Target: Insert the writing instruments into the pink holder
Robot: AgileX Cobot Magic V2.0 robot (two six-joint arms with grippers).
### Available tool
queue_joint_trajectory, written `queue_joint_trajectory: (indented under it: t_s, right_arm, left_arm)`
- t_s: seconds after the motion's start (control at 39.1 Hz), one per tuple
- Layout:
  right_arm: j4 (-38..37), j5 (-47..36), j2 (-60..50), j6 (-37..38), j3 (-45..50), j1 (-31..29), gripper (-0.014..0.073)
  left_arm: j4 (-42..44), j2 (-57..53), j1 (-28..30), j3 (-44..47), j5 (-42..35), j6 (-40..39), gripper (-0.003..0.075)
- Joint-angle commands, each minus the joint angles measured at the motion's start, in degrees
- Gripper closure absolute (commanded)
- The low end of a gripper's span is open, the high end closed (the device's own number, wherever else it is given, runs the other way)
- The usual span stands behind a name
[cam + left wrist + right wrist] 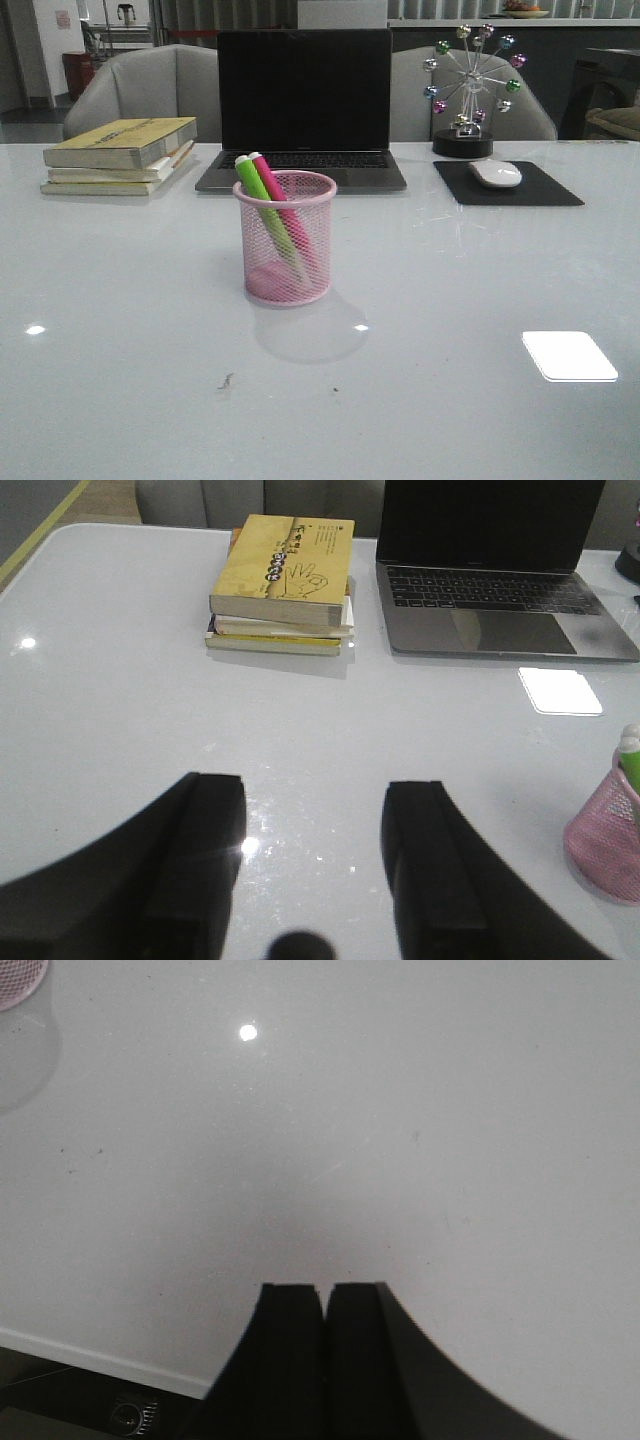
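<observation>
Pink mesh holder (286,240) is already holding both highlighters (272,205); I'm resting my left gripper (312,855) spread, right gripper (322,1305) closed empty, both clear.

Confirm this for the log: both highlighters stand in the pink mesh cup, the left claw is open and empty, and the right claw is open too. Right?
Not quite. The right claw is shut with nothing between its fingers, as the right wrist view shows. The rest holds: the green highlighter and pink highlighter stand in the pink mesh cup, and the left claw is open and empty.
</observation>
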Motion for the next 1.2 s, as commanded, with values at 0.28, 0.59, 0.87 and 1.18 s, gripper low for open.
queue_joint_trajectory:
  t_s: [0.28, 0.59, 0.87, 1.18]
  right_arm:
    - [1.0, -3.5, -0.8, -0.3, -1.5, -0.2, 0.0545]
    - [-0.6, -14.9, -9.4, 3.2, 1.0, -0.2, 0.0545]
    - [-9.4, -27.1, -22.3, 18.3, 11.7, -0.2, 0.0545]
    - [-10.1, -37.8, -38.2, 20.4, 27.6, -0.2, 0.0545]
  left_arm:
    - [-1.0, -0.5, -0.4, -1.6, -4.3, -0.2, 0.0327]
    - [-1.0, -0.5, -0.4, -1.6, -4.2, -0.2, 0.0327]
    - [-1.0, -0.5, -0.4, -1.6, -4.2, -0.2, 0.0327]
    - [-1.0, -0.5, -0.4, -1.6, -4.2, -0.2, 0.0327]
